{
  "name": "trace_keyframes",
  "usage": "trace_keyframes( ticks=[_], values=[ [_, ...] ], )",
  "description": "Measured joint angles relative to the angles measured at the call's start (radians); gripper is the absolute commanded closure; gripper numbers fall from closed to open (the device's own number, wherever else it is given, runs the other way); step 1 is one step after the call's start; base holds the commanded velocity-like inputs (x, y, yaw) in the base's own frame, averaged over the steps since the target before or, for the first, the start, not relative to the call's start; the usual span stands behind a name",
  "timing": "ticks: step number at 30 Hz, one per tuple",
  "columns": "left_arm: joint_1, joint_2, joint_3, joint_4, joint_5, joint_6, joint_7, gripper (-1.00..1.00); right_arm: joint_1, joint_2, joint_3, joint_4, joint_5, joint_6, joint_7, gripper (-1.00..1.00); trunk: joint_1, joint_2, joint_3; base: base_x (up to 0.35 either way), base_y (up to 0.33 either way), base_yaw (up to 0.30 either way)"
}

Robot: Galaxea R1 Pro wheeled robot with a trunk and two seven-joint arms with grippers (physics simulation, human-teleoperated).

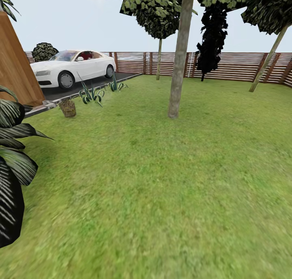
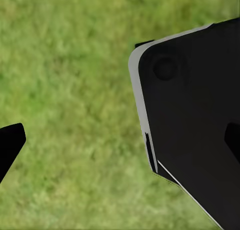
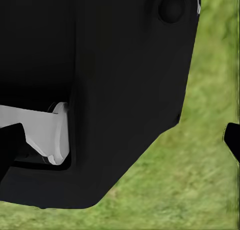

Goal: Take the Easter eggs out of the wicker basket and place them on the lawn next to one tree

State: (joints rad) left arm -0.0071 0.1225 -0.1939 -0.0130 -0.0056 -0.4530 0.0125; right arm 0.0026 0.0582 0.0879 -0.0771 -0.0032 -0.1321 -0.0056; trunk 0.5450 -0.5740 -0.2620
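Standing on the lawn (image 1: 162, 181) near the driveway edge, the wicker basket (image 1: 67, 108) sits upright far off at head view's left, well apart from both claws; too small to tell whether eggs are inside. The tree (image 1: 178, 60) w/ thick pale mottled trunk rises roughly vertical, slight lean, long axis up-down, base in the grass right of the basket, canopy cut off at frame top. Behind it a brown slat fence (image 1: 239, 66) closes the garden; thin-trunked trees and a dark bushy tree (image 1: 211, 35) stand along it. White car (image 1: 73, 67) parked on grey driveway (image 1: 81, 90), spiky plants (image 1: 92, 94) at its edge, big dark leaves (image 1: 12, 165) at near left, wooden wall (image 1: 14, 64) above them. Left claw (image 2: 125, 140): in left wrist view, dark fingertips (image 2: 10, 145) at opposite frame edges, spread wide, nothing between but grass and a black robot panel (image 2: 195, 125). Right claw (image 3: 122, 140): in right wrist view, tips likewise far apart, empty, black robot body (image 3: 100, 89) w/ a white part (image 3: 45, 132) behind.
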Motion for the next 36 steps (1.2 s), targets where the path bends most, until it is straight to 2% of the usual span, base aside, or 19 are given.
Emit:
trace_keyframes(
  ticks=[12,26,36],
  values=[
    [0.000,0.000,0.000,0.000,0.000,0.000,0.000,-1.00,0.000,0.000,-0.001,0.000,0.000,0.000,0.000,-1.00,0.000,0.000,0.000,0.287,-0.140,0.038],
    [0.000,0.000,-0.001,0.000,0.000,0.000,0.000,-1.00,0.000,0.000,0.000,0.000,0.000,0.000,0.000,-1.00,0.000,0.000,0.000,0.280,-0.145,0.192],
    [0.000,-0.001,-0.001,0.000,0.000,0.000,0.000,-1.00,0.000,0.000,-0.001,0.000,-0.001,0.000,0.000,-1.00,0.000,0.000,0.000,0.273,-0.154,0.032]
  ],
)
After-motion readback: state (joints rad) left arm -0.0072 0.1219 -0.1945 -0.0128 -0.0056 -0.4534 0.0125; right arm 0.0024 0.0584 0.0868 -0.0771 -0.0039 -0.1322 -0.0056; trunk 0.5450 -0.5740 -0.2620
